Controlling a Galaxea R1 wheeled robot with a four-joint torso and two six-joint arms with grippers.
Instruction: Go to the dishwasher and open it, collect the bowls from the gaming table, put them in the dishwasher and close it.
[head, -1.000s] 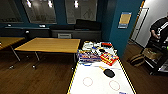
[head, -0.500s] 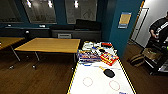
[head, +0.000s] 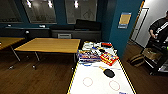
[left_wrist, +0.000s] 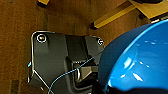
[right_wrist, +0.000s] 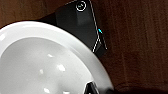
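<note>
Ahead of the robot, toward one o'clock, the gaming table (head: 100, 80) is seen, white-topped with yellow edging, with colourful game boxes (head: 96, 55) piled at its far end and a black paddle (head: 109, 73) lying nearer. A wooden table (head: 50, 45) is placed at eleven o'clock, and a person (head: 160, 28) is seen at two o'clock by a doorway. A bright-blue bowl (left_wrist: 135, 60) is shown close against the left wrist and a white bowl (right_wrist: 42, 62) against the right wrist, above wooden floor (right_wrist: 140, 50); whether either gripper's fingers are open or closed cannot be told.

Gaming table (head: 82, 86) carries game boxes (head: 109, 58), paddle (head: 108, 72).
</note>
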